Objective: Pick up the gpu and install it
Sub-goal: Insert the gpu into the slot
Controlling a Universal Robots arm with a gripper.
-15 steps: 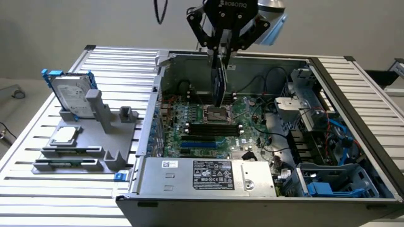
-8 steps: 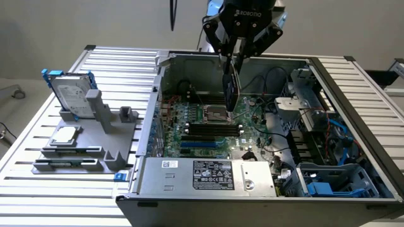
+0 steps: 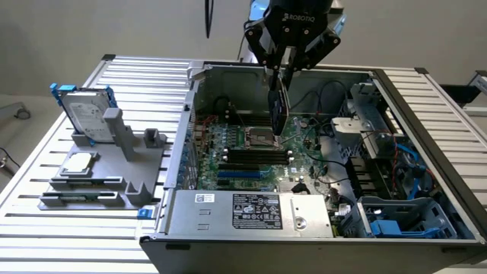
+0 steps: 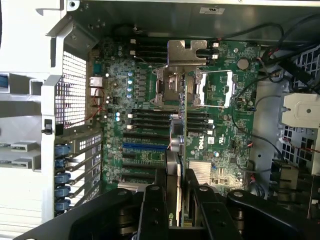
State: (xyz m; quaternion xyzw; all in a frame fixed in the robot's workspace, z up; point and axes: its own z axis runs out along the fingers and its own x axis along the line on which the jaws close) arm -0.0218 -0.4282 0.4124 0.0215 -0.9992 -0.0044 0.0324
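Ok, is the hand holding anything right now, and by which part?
Yes. The hand is shut on the gpu, pinching its two faces at the upper end. The card hangs upright over the motherboard, with its silver bracket at the far end.

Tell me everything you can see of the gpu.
The gpu is a slim rectangular card, dark cover on one face, with a silver metal end bracket. The hand is shut on one end, holding it upright and edge-on inside the open computer case, over the green motherboard near the processor socket. Nothing but the hand is seen touching it; whether its lower end meets the board cannot be told.
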